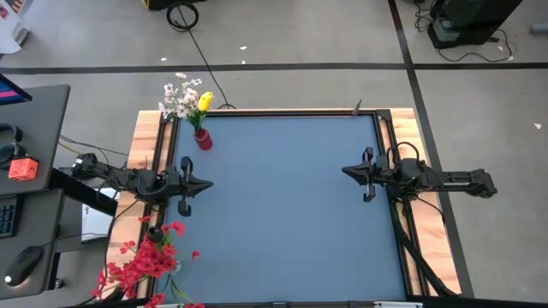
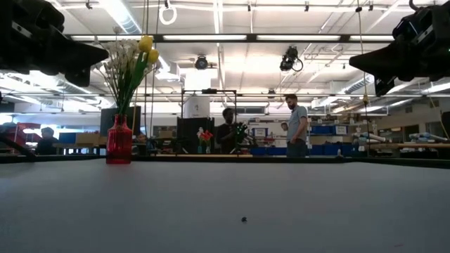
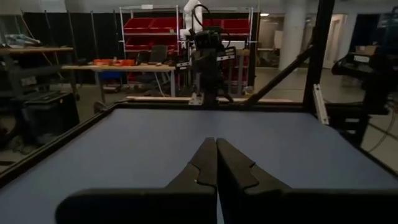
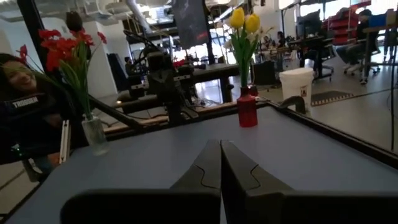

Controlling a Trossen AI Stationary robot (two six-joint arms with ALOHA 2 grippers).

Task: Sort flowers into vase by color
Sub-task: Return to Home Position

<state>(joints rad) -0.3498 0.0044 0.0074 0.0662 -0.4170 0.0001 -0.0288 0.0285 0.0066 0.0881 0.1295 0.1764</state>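
A small red vase (image 1: 203, 139) stands on the blue mat near its far left corner. Yellow tulips (image 4: 244, 22) and white blossoms (image 1: 178, 96) stick into it by their green stems. Red flowers (image 1: 147, 261) stand at the near left corner, their stems in a clear glass vase (image 4: 94, 134). My left gripper (image 1: 208, 185) hovers shut over the mat's left side, pointing level toward the right. My right gripper (image 1: 345, 171) hovers shut over the right side, pointing level toward the left. Both are clear of the mat and hold nothing.
The blue mat (image 1: 291, 214) lies bare between the two grippers. A dark frame (image 1: 390, 128) rims it on a wooden base. A desk with a mouse and keyboard (image 1: 17, 214) stands to the left. People stand in the room beyond the far edge (image 2: 295, 126).
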